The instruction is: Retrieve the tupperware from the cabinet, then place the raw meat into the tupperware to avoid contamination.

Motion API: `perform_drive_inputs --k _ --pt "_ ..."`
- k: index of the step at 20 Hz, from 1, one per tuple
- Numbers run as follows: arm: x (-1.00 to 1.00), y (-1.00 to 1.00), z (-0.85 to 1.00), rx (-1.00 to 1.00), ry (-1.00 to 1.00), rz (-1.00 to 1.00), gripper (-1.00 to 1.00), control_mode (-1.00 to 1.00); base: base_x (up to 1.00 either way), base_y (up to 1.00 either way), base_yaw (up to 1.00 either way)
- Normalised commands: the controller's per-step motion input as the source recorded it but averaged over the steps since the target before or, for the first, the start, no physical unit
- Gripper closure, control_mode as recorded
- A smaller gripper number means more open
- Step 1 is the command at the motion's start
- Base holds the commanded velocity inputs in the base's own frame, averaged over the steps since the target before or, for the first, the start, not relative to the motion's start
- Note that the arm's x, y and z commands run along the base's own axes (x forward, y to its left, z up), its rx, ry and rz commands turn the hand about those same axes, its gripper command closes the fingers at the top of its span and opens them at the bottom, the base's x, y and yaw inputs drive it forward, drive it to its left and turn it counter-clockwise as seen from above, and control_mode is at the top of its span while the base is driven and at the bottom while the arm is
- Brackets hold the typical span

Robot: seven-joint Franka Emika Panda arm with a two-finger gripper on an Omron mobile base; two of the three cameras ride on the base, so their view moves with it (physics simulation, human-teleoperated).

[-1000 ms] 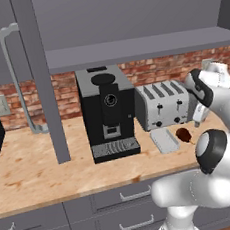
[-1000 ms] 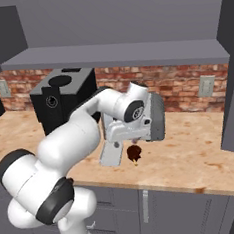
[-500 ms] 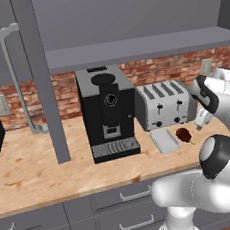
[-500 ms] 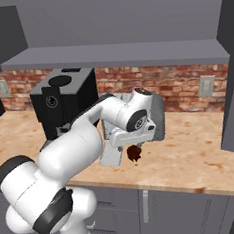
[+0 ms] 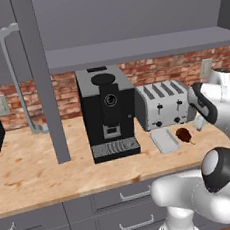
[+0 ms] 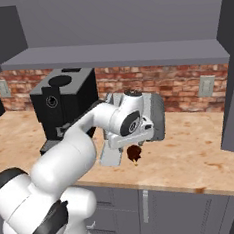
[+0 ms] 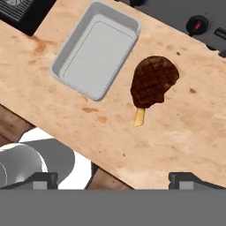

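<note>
Gripper point(image 7: 113, 178): jaws are being held wide apart with nothing between them, poised above the counter over the raw meat; only the two dark tips are being seen at the foot of the hand view.

Raw meat point(image 7: 152, 84): is lying flat on the counter just beside the tupperware, apart from it, its paler bone end pointing toward the counter's front edge. In the left base view it point(image 5: 184, 135) is sitting in front of the toaster.

Tupperware point(image 7: 95, 50): is standing empty on the counter, already out of the cabinet, close by the coffee machine's base.

Change: over the last second the hand is being swung slightly further right and lowered a little toward the meat, while the jaws are being kept fully spread. The meat and tupperware are lying unmoved. The retrieval half is judged done; the approach for picking up the meat is judged to be under way.

Edges: the toaster point(image 5: 164, 103) is standing close behind the meat, and the counter's front edge point(image 7: 66, 132) is running near the bone end, so a descent is being hemmed on two sides.

Open room: bare counter point(image 6: 202, 146) is lying free to the right of the meat; the short hop to the tupperware is unobstructed.
</note>
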Motion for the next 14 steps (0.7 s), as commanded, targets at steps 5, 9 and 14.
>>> perform_drive_inputs --k 5,9,14 --pt "0.00 0.00 -0.01 -0.15 0.00 -0.05 -1.00 -1.00 0.00 0.00 0.00" --pt "0.04 0.00 -0.01 -0.02 0.00 -0.01 -1.00 -1.00 0.00 0.00 0.00" --pt "0.04 -0.04 -0.06 0.06 0.00 -0.01 -1.00 -1.00 0.00 0.00 0.00"
